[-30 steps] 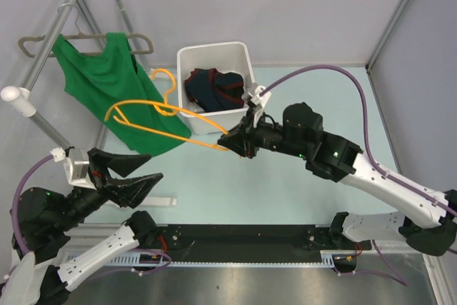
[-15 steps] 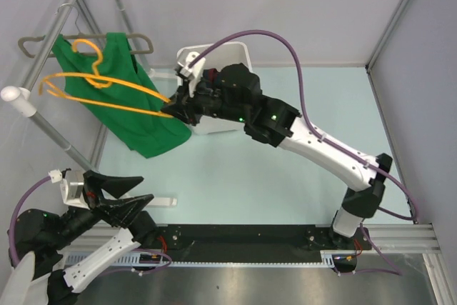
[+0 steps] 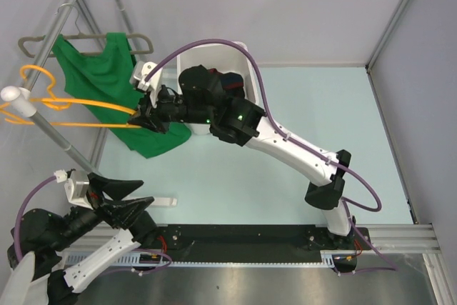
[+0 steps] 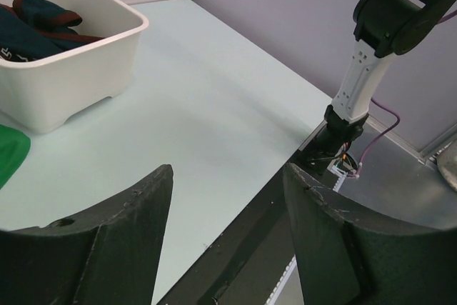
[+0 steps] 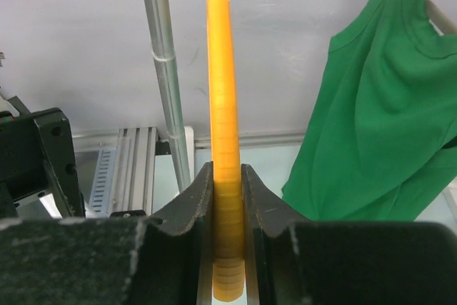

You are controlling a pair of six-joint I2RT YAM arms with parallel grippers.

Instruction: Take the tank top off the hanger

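Looking down from the overhead feed, I have the pale green table [image 3: 321,98] filling most of the view, with the metal rack rail [image 3: 61,133] slanting across its left side. My right arm [image 3: 285,144] stretches from the near edge over the white bin [image 3: 245,62] toward that rail.

The tank top [image 3: 107,83] is at the far left, draped from the grey-beige hanger [image 3: 28,41], its hem hanging down beside the bin's left wall. The orange hanger [image 3: 78,116] lies across the front of the green cloth, with its hook up near the rail's white cap.

My right gripper [image 3: 143,116] is clamped on the orange hanger; the wrist feed shows both fingers pressed against the orange bar. My left gripper [image 3: 146,192] sits low at the near left with its fingers spread wide, nothing between them.

A dark navy garment [image 3: 232,80] lies inside the bin.
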